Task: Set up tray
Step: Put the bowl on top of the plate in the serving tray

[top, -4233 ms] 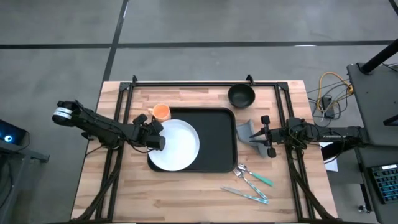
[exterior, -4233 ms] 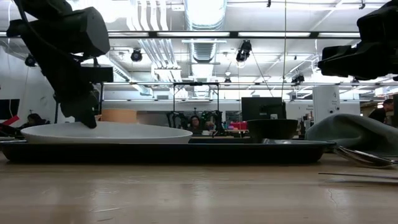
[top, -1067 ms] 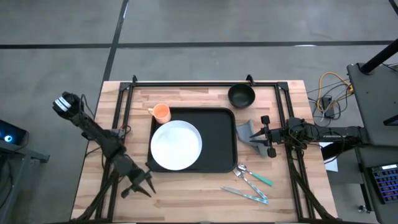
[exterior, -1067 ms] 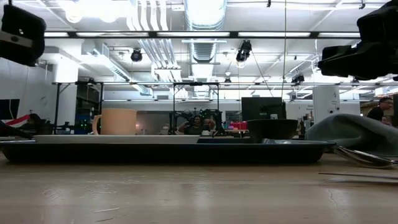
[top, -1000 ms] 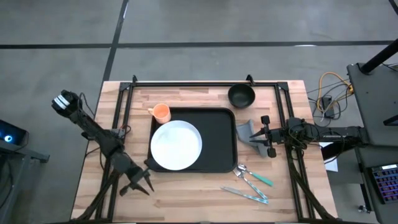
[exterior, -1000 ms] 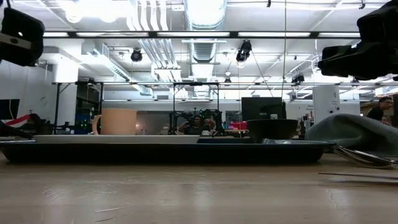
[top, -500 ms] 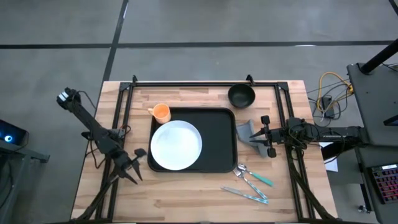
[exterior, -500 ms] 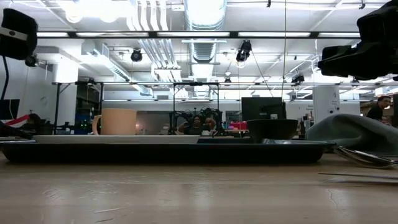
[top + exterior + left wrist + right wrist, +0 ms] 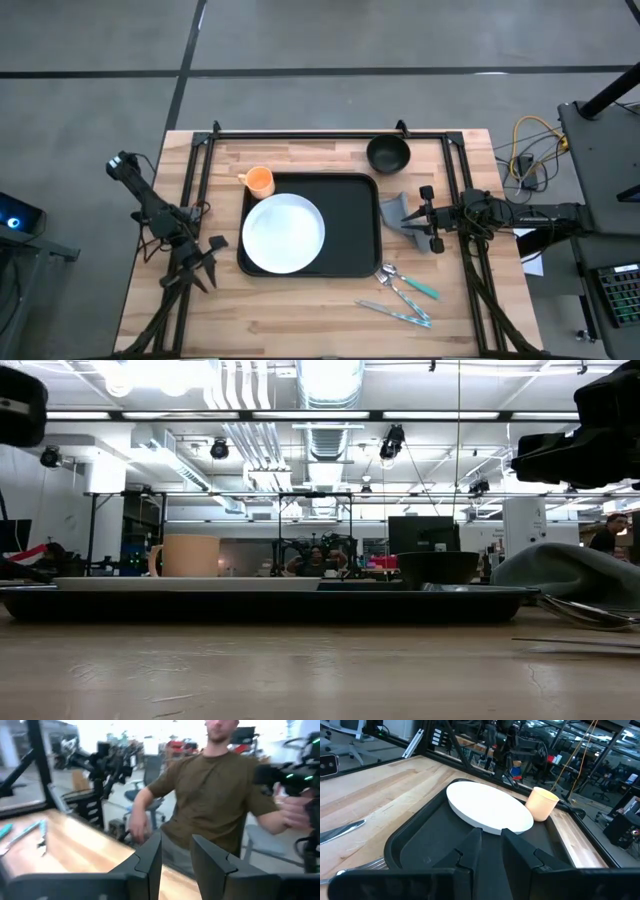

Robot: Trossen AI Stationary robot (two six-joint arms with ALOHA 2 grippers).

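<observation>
The black tray (image 9: 352, 225) lies in the middle of the table. A round white plate (image 9: 283, 233) rests flat on its left half and shows as a thin white band (image 9: 190, 584) in the low view. My left gripper (image 9: 205, 262) hovers open off the tray's near left corner, nothing between its fingers (image 9: 150, 857). My right gripper (image 9: 424, 218) waits at the table's right side, pointing at the tray (image 9: 420, 845); a narrow gap shows between its fingers, with nothing in it.
An orange cup (image 9: 259, 181) stands on the tray's far left corner, a black bowl (image 9: 388, 153) beyond its far right corner. A grey napkin (image 9: 398, 213) lies just in front of my right gripper. Cutlery (image 9: 405, 295) lies near the front right. A person sits beyond the table (image 9: 215, 795).
My left gripper has drawn back from the plate toward the table's left side and near edge as the arm folds in, and it has levelled out. Its fingers have opened part way. The plate has come down flat onto the tray, and the tray has kept still.
</observation>
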